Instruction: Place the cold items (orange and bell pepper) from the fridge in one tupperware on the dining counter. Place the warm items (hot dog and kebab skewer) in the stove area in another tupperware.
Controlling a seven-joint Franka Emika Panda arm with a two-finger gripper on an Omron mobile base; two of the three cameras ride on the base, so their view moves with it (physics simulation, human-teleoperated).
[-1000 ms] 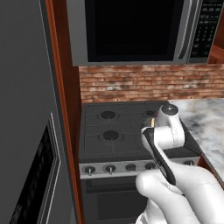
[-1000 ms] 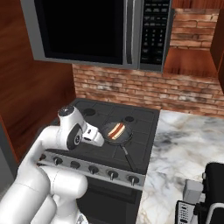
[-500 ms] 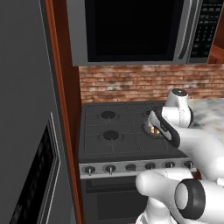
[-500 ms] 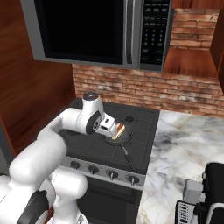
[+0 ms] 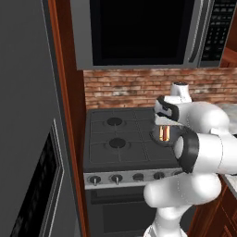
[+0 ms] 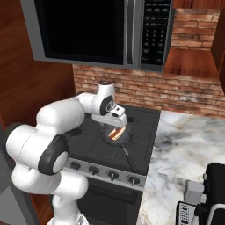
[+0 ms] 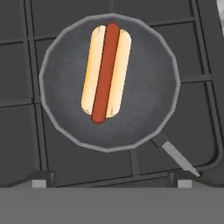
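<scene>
We see the hot dog [image 7: 106,72] lying in a round dark pan [image 7: 144,109] on the stove [image 5: 115,143]. In the hand view the bun is almost upright in the picture, a little tilted, with the red sausage along its middle. The pan handle [image 7: 177,159] goes toward the lower right corner of that view.

The gripper [image 6: 115,117] hangs above the pan, pointing down at it, and it touches nothing. Its fingers stand wide apart: in the hand view the two tips [image 7: 40,179] are at the far left and far right of the bottom, with the pan between them and well above.

In the right base view the pan sits on the right side of the stove, near the marble counter [image 6: 184,149]. Above the stove is the microwave [image 6: 96,30], and behind it a brick wall [image 6: 176,94]. In the left base view a grey fridge [image 5: 28,139] stands left of the stove.
</scene>
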